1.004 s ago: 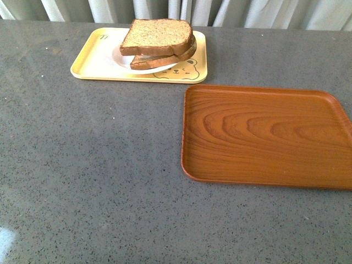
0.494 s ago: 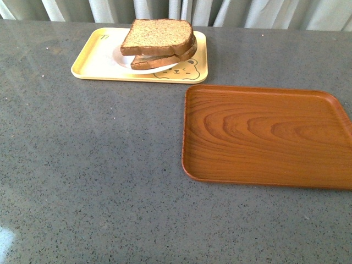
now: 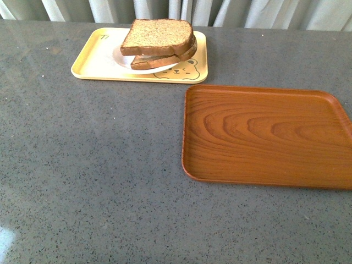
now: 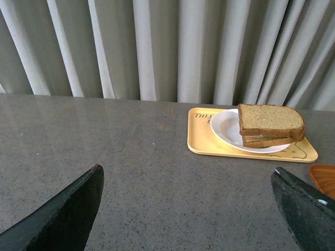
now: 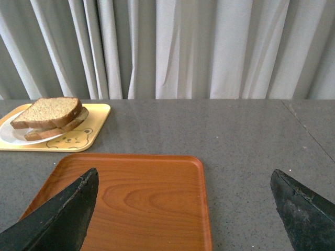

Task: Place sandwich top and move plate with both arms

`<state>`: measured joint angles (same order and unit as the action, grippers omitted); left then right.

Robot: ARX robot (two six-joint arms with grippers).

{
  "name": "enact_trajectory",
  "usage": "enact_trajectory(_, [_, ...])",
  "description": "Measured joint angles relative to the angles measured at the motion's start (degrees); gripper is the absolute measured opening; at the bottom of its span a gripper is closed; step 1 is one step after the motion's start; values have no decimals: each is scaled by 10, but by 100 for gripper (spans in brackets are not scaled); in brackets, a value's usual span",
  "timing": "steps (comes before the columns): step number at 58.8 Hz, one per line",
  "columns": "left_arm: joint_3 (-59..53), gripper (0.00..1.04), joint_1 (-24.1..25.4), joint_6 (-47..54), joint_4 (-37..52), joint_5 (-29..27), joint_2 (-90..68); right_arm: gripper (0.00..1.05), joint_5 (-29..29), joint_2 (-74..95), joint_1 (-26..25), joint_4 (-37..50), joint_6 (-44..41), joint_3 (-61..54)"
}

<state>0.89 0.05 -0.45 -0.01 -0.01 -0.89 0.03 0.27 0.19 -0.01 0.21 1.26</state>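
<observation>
Nothing had shifted over the last second: the sandwich top (image 3: 157,36) already sat on the lower slice on the plate (image 3: 124,59), itself on the yellow bear tray (image 3: 93,60) at the desk's (image 3: 93,165) far side, so I judged only the plate move remained. The left gripper (image 4: 188,209) and right gripper (image 5: 183,209) hung back, jaws wide apart and empty. I counted two slices, one plate, two trays including the empty wooden tray (image 3: 264,135).

Illumination even and diffuse in all three views — soft daylight, no hard shadows. A pale glare patch sits on the bench (image 3: 6,241) near the front view's lower left corner. Focus sharp throughout; the hand fingertips (image 4: 63,214) render dark — slightly soft.
</observation>
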Motion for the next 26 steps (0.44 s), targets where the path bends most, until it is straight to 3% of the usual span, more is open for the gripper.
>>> enact_trajectory(26, [0, 96, 0, 0, 0, 0, 0, 96, 0, 0, 0, 0, 0, 0])
